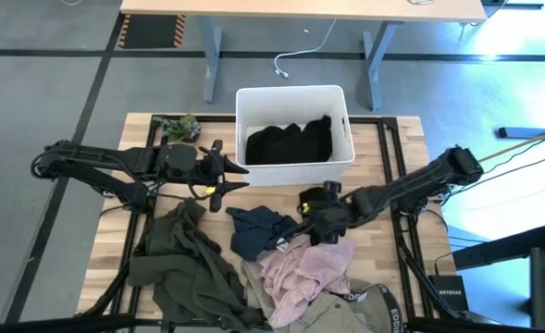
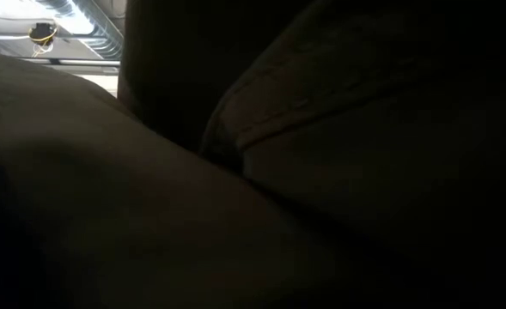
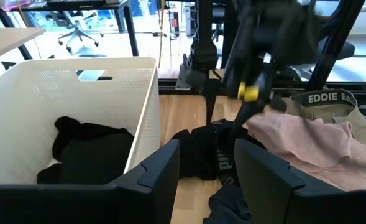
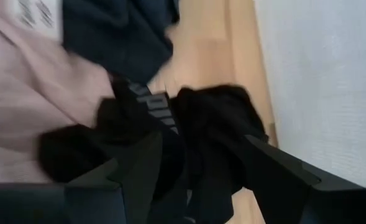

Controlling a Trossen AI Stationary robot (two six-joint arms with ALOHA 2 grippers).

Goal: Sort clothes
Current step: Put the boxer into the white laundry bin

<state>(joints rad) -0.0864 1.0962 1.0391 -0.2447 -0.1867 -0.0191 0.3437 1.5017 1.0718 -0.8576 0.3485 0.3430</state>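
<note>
Beside the white bin (image 1: 293, 100), right gripper (image 1: 315, 215) straddles black garment (image 1: 316, 197).

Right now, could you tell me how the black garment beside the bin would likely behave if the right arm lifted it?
The black garment lies crumpled in folds by the bin, so it would probably droop and unfold rather than hold its shape. It looks small and thin, so likely light. It appears to touch the navy garment, which might drag along. The right end effector sits open beside it.
</note>
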